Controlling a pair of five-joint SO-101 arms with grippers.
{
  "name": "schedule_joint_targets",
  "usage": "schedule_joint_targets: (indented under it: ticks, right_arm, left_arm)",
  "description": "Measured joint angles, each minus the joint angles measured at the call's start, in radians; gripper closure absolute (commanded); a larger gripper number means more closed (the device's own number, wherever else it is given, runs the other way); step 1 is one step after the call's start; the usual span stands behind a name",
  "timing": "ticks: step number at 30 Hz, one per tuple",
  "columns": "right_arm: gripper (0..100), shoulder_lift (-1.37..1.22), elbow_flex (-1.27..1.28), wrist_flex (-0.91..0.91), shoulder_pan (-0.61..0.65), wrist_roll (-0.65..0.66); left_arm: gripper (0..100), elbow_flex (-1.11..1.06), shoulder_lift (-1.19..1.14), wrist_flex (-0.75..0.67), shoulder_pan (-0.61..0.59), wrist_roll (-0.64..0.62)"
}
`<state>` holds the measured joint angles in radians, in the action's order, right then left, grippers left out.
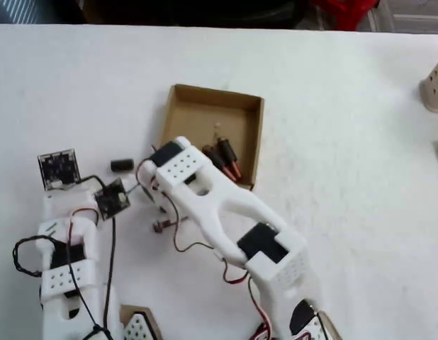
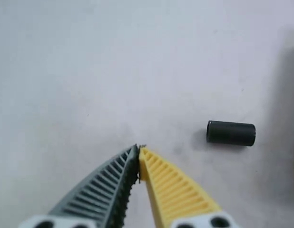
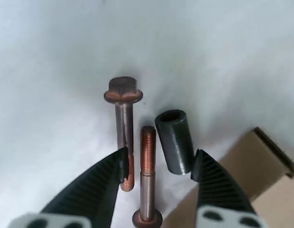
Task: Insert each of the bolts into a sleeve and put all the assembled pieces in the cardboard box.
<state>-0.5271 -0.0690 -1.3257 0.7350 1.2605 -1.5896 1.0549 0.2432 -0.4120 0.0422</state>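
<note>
A black sleeve (image 2: 230, 133) lies on the white table just ahead and to one side of my left gripper (image 2: 138, 150), which is shut and empty. The same sleeve (image 1: 122, 165) sits left of the cardboard box (image 1: 182, 113) in the high view. My right gripper (image 3: 160, 159) is open, low over the table. Between its fingers lie a copper bolt (image 3: 147, 175) and a second black sleeve (image 3: 174, 141). Another bolt (image 3: 123, 128) lies partly under one fingertip. Two assembled pieces (image 1: 222, 159) rest inside the box. The right arm (image 1: 226, 205) reaches to the box's near-left corner.
A corner of the box (image 3: 261, 175) is close beside the right gripper. The left arm (image 1: 63, 269) stands at the lower left with loose wires (image 1: 24, 255). A beige holed block (image 1: 435, 85) sits at the far right edge.
</note>
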Motion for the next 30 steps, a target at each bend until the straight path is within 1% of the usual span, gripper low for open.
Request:
schedule_joint_targets:
  ticks: [5, 11, 15, 17, 19, 26, 30]
  right_arm:
    - [79.3, -0.003, -0.011, 0.017, 0.0, -0.003]
    - [79.3, -0.081, -0.137, -0.066, 0.0, -0.005]
    - [79.3, -0.133, -0.218, -0.1, 0.003, -0.015]
    - [79.3, -0.144, -0.236, -0.11, 0.003, -0.021]
    - [79.3, -0.147, -0.244, -0.117, 0.003, -0.028]
    - [79.3, -0.147, -0.245, -0.135, 0.003, -0.034]
    - [79.2, -0.095, -0.176, -0.135, 0.003, -0.037]
  left_arm:
    - [97, 0.0, 0.0, 0.0, 0.0, 0.0]
    - [97, 0.002, 0.0, 0.0, -0.005, -0.002]
    - [97, 0.002, 0.0, 0.0, -0.057, -0.005]
    - [97, 0.002, 0.0, 0.0, -0.075, -0.034]
    - [97, 0.002, 0.0, 0.0, -0.089, -0.057]
    - [97, 0.002, 0.0, 0.0, -0.095, -0.069]
    - [97, 0.0, 0.0, 0.0, -0.092, -0.071]
